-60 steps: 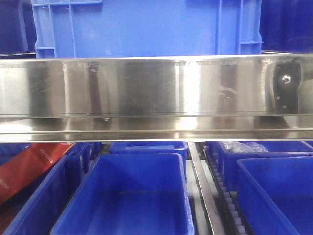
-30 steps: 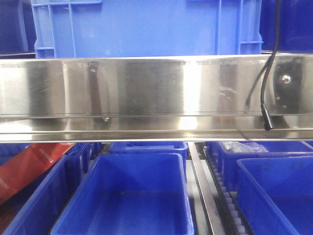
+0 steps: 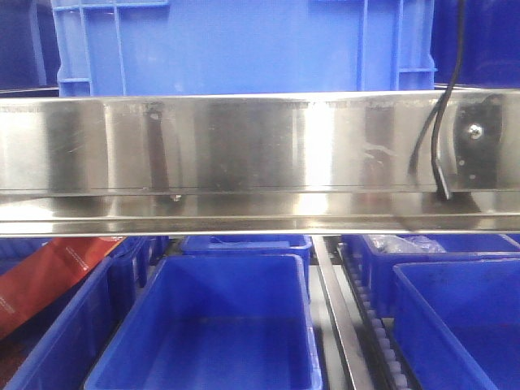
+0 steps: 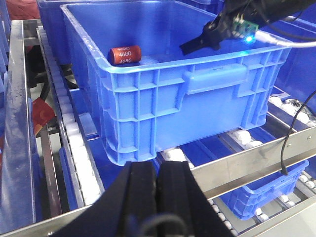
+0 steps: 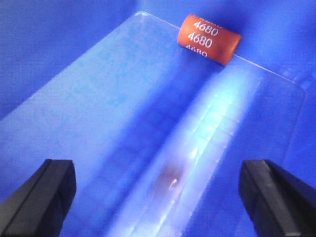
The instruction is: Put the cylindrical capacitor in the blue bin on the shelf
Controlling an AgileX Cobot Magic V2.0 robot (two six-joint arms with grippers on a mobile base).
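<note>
Now the orange cylindrical capacitor printed 4680 (image 5: 209,38) is seen lying free on the floor of the large blue plastic bin (image 4: 217,81) on the stainless steel shelf (image 3: 244,154), right gripper (image 5: 158,195) spread empty, black cable (image 3: 439,138) newly hanging in front view, left gripper (image 4: 157,185) pressed closed, so placement is judged done.

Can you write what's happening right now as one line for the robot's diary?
stage: capacitor dropped | capacitor: lying on blue bin floor, against end wall | right pincer: open, empty, over bin | left pincer: shut, empty, outside bin | shelf: holds bin
</note>
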